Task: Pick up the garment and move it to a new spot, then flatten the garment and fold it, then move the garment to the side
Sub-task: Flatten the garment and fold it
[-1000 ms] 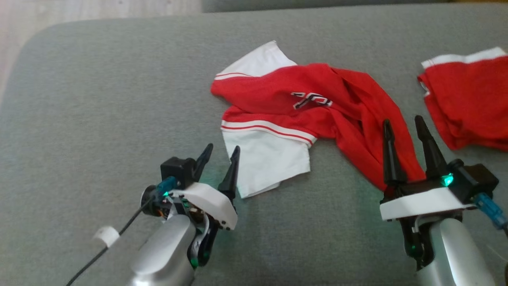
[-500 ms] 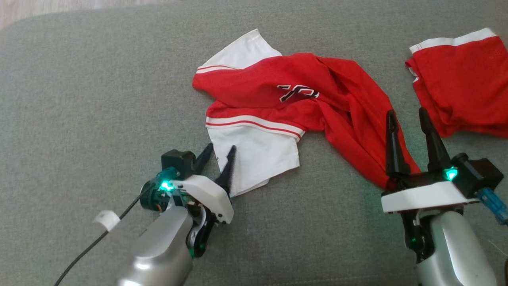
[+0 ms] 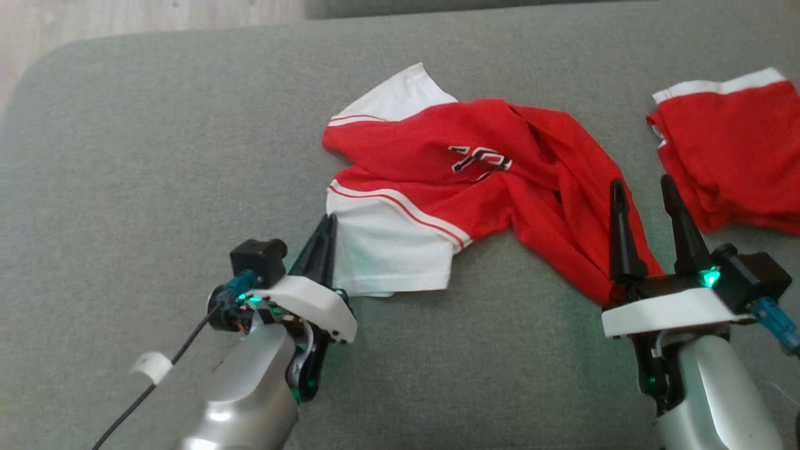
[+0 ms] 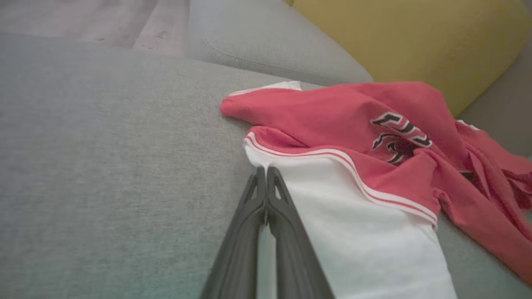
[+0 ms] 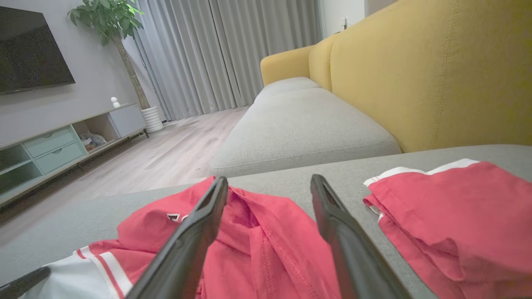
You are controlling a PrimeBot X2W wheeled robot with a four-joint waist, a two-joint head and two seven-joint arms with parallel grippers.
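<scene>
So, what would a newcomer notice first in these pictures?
A crumpled red and white jersey lies mid-cushion on the grey sofa. The left tool is shut on its white sleeve; the right tool hangs open over its red tail. A second red garment lies at right.

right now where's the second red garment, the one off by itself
In the head view the second red garment lies at the far right of the grey cushion, apart from the crumpled shirt, just beyond the right gripper.
</scene>
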